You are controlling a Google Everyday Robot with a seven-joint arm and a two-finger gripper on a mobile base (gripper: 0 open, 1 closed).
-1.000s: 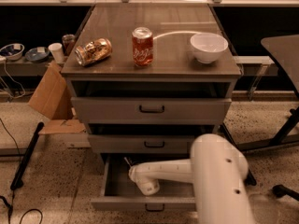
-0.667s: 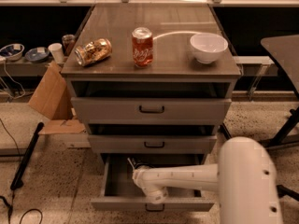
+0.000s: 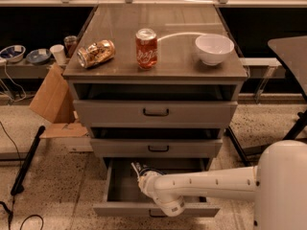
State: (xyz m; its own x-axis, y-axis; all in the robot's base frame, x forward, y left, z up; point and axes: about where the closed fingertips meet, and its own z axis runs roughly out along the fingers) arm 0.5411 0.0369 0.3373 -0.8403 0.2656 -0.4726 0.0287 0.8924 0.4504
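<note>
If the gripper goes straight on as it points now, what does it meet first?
Probably the floor of the open bottom drawer; the gripper sits inside it, pointing down and rearward. Depth is unclear.

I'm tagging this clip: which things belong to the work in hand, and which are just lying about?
In hand: the claw, inside the open grey bottom drawer.
Lying about: upright red soda can, tipped golden can and white ceramic bowl, all on the cabinet top; brown cardboard sheet left of it.

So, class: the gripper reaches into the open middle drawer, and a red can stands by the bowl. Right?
No: the camera view shows the gripper in the open bottom drawer, not the middle. The red can does stand by the bowl.
</note>
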